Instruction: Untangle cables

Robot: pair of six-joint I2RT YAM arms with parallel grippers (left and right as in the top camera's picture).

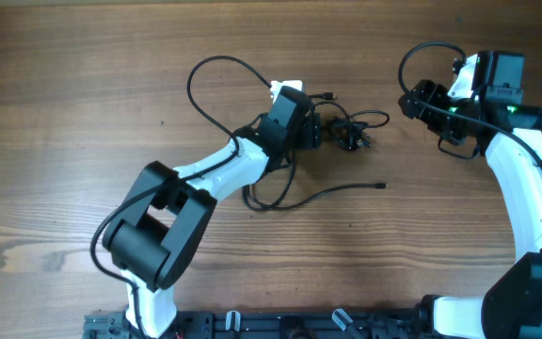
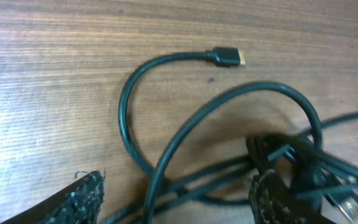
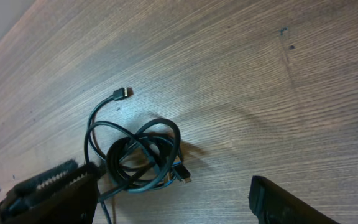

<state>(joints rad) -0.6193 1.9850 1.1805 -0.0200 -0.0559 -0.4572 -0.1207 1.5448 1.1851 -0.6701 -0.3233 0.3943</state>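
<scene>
The cables are thin black cords in a knotted coil (image 1: 348, 129) at the table's middle. One loop (image 1: 216, 75) lies just right of the knot, and a loose strand ends in a plug (image 1: 381, 185) at the front. My left gripper (image 1: 316, 130) is open right at the coil. In the left wrist view its fingers (image 2: 176, 202) straddle several strands (image 2: 166, 168), and a plug end (image 2: 229, 57) lies ahead. My right gripper (image 1: 414, 100) is open and empty to the right of the coil. In the right wrist view it hangs (image 3: 173, 199) above the knot (image 3: 143, 155).
The wooden table (image 1: 83, 113) fills all views. The arms' own thicker black wires loop near the right wrist (image 1: 431, 52). The arm bases stand at the front edge (image 1: 252, 325). A small white piece (image 1: 285, 88) sits by the left gripper.
</scene>
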